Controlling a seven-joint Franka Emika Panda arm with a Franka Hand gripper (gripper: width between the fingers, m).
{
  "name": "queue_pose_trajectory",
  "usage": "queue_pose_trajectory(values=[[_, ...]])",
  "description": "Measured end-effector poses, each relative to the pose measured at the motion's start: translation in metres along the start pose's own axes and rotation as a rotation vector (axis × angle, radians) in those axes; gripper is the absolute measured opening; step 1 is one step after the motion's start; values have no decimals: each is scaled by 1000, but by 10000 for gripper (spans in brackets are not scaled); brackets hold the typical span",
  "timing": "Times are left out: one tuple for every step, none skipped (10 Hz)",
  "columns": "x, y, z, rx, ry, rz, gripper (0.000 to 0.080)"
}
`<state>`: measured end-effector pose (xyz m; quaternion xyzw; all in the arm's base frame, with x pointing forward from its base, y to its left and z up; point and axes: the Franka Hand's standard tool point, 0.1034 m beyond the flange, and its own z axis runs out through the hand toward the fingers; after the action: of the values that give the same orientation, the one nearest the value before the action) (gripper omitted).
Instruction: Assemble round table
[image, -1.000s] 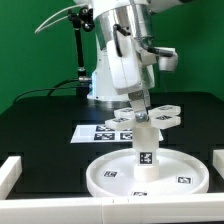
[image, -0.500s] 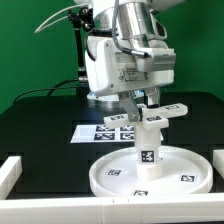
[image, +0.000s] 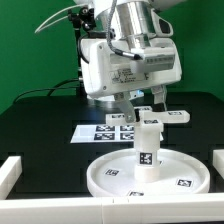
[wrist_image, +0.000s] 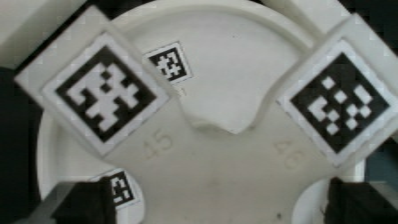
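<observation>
Jaws on my gripper (image: 150, 104) look closed: the fingers hang on either side of the cross-shaped foot piece (image: 152, 117), and from the exterior view I cannot tell whether either finger touches it. That foot piece sits level on top of the short cylindrical post (image: 146, 150), its tagged arms reaching out to both sides. I see the post standing upright at the centre of the large round disc (image: 110, 180), which lies flat on the black bench (image: 40, 130) near the front edge. Behind the disc, the marker board (image: 98, 131) lies flat on the bench. Through the wrist view, two tagged arms of the foot piece (wrist_image: 111, 88) fill the frame over the white disc (wrist_image: 231, 190) below.
</observation>
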<state>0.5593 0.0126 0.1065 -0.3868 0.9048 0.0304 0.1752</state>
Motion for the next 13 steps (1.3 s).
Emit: queue_pose_trajectory(values=[[-1,2,-1,-16,-5,-49,634],[-5,1,-4,-15,-11,-64,634],[-14,3,-11,-34,-27,-83,647],[-25,-2,-24,-35,-56,-123,649],[-29,-6,-31,-19,-66,-146,649],[-26,-3,-27,-25,-59,-157,649],[-26,-3,-27,-25,-58,-190,649],[-26,-3,-26,-23,-58,-265,649],[-25,6,-22,-76,-45,-483,649],[-27,11,-22,-135,-56,-650,649],[-28,8,-26,-155,-79,-702,649],[-27,1,-27,-104,-76,-691,649],[-26,3,-26,-108,-76,-774,649]])
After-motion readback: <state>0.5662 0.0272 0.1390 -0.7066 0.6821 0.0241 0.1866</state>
